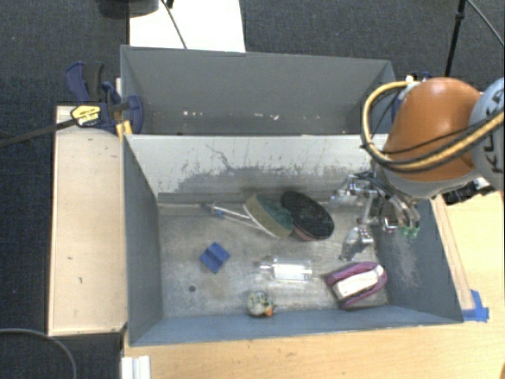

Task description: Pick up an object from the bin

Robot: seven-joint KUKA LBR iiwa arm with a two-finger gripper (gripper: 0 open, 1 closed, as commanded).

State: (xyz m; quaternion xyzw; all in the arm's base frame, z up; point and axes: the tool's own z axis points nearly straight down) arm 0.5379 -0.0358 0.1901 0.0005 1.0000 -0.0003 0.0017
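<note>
Bin floor point(185, 290) found open toward 9 o'clock, one blue block point(214, 257) excepted. Toward 1 o'clock, passage is blocked by black disc point(308, 215); toward 4 o'clock, by purple-white packet point(359, 283).

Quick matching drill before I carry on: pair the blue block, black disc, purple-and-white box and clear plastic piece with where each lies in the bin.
Things:
1. blue block
2. black disc
3. purple-and-white box
4. clear plastic piece

Places:
A. middle, toward the back
B. right side, toward the front
C. left side, lying alone
D. front middle, between block and box

Pairs: 1-C, 2-A, 3-B, 4-D.
</note>
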